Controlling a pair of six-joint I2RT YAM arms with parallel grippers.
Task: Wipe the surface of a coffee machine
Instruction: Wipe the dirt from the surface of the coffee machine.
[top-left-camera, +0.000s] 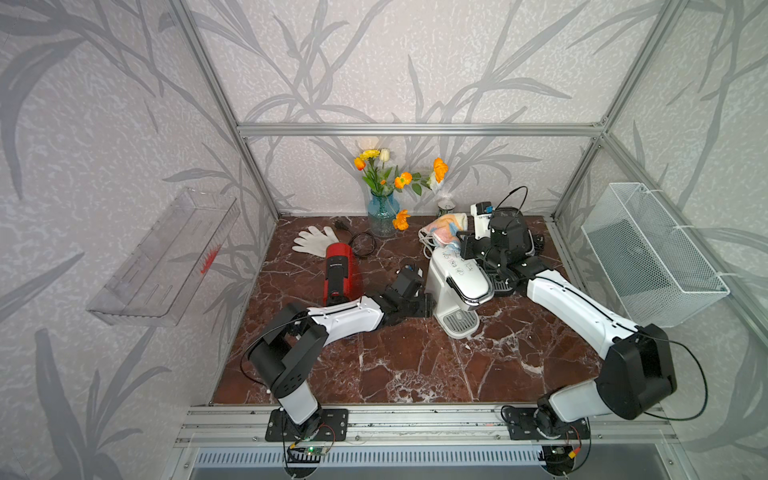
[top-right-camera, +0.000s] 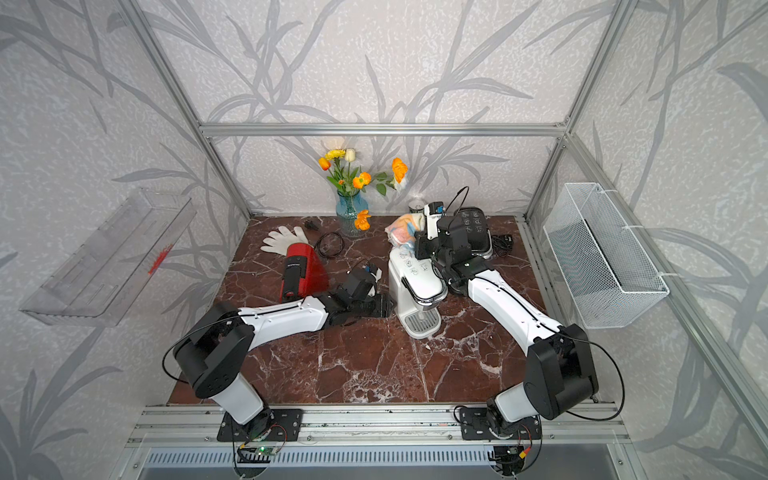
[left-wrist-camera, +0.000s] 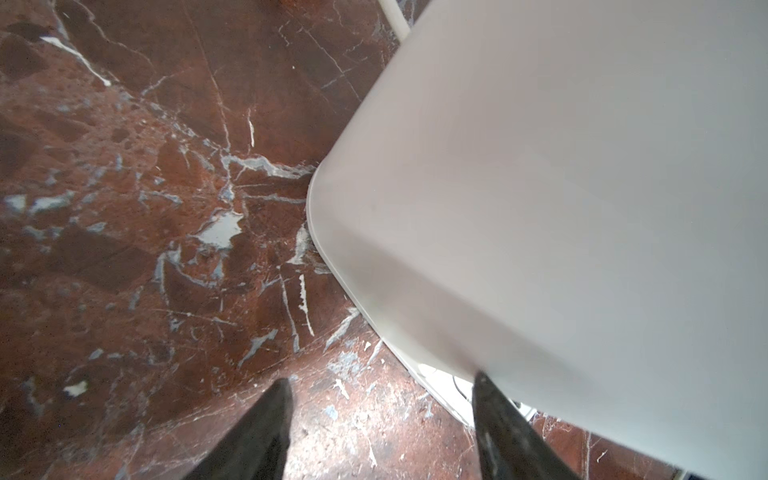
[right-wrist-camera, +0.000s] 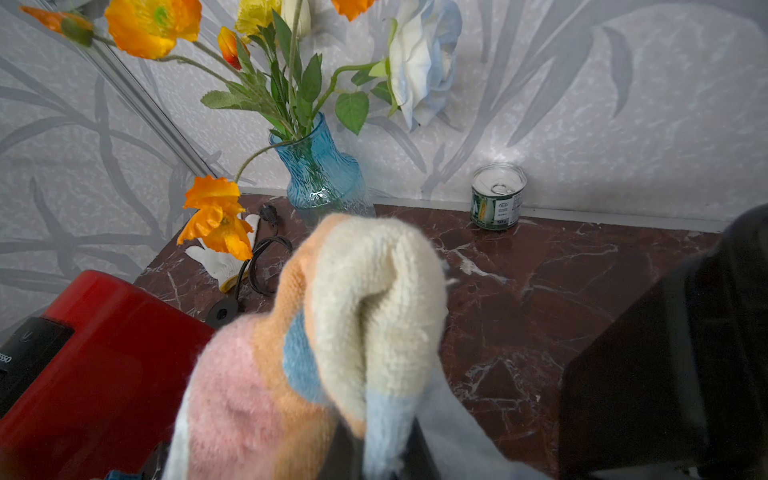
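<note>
While the right gripper (right-wrist-camera: 378, 453) clamps the cloth (right-wrist-camera: 353, 311), the coffee machine (top-left-camera: 455, 274) stands upright, drip tray (top-left-camera: 459, 321) frontward

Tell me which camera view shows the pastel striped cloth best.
The right wrist view: the pastel striped cloth fills the middle, close enough to show its pink, orange, cream and blue bands. Both top views show it small, bunched by the white coffee machine. The left wrist view misses it.
</note>
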